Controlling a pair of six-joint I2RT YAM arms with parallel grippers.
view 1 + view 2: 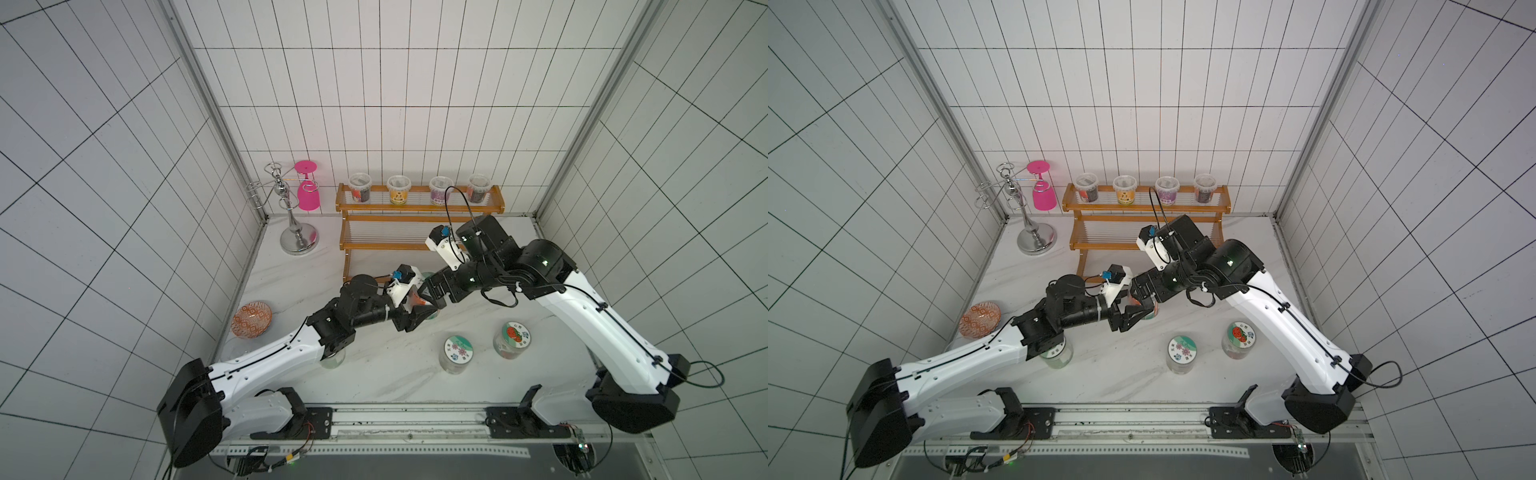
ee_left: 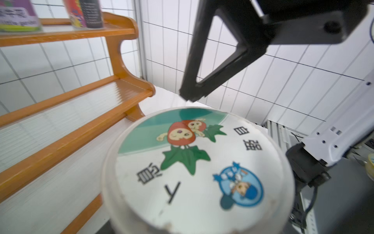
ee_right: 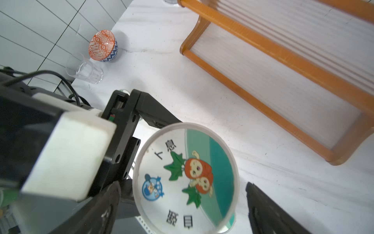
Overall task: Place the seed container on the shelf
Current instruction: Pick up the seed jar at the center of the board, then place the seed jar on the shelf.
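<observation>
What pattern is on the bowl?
Orange and white diamonds inside, blue zigzags outside; the bowl shows best in the right wrist view.

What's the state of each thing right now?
Seed container: lidded, in left jaws.
Left gripper: shut on it.
Right gripper: open, straddling it.
Shelf: four jars on top tier.
Pink glass: hanging upside down.
Table jars: upright, lidded.
Bowl: upright.
Tumbler: upright, empty.

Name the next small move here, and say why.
Probably draw the right pincer back: its jaws stand open around the seed container, which the left pincer seems to grip. That frees the left arm to carry it to the shelf.
</observation>
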